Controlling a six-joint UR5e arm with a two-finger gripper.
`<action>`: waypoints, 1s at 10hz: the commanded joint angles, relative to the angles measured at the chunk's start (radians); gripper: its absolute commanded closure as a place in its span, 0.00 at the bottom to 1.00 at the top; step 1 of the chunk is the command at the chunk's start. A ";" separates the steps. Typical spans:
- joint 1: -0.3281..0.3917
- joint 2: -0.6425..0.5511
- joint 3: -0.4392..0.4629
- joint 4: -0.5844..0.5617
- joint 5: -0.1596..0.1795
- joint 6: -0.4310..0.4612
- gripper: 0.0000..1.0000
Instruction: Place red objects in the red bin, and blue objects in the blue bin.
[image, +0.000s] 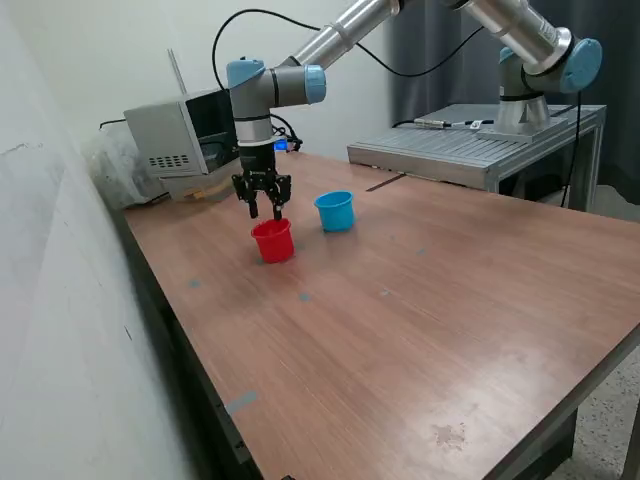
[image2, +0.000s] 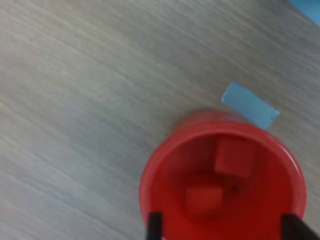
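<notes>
The red cup (image: 273, 241) stands on the wooden table, with the light blue cup (image: 335, 211) a little to the exterior view's right of it. My gripper (image: 265, 212) hangs just above the red cup's rim, fingers spread and empty. In the wrist view the red cup (image2: 222, 182) is seen from above with two red cubes (image2: 235, 157) (image2: 202, 197) lying inside it. The fingertips (image2: 155, 225) show on both sides of the cup's opening. A corner of the blue cup (image2: 310, 7) shows at the picture's edge. No dark blue cubes are in view.
A grey box-like device (image: 175, 135) stands at the table's far corner, and a metal rack (image: 470, 145) stands behind the table. Small blue tape marks lie on the table (image: 303, 296), one beside the red cup (image2: 250, 105). A wall runs along the exterior view's left.
</notes>
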 joint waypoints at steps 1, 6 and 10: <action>0.000 0.000 0.000 0.000 -0.002 0.004 0.00; 0.014 -0.266 0.120 0.225 -0.014 0.252 0.00; 0.018 -0.583 0.405 0.391 -0.022 0.435 0.00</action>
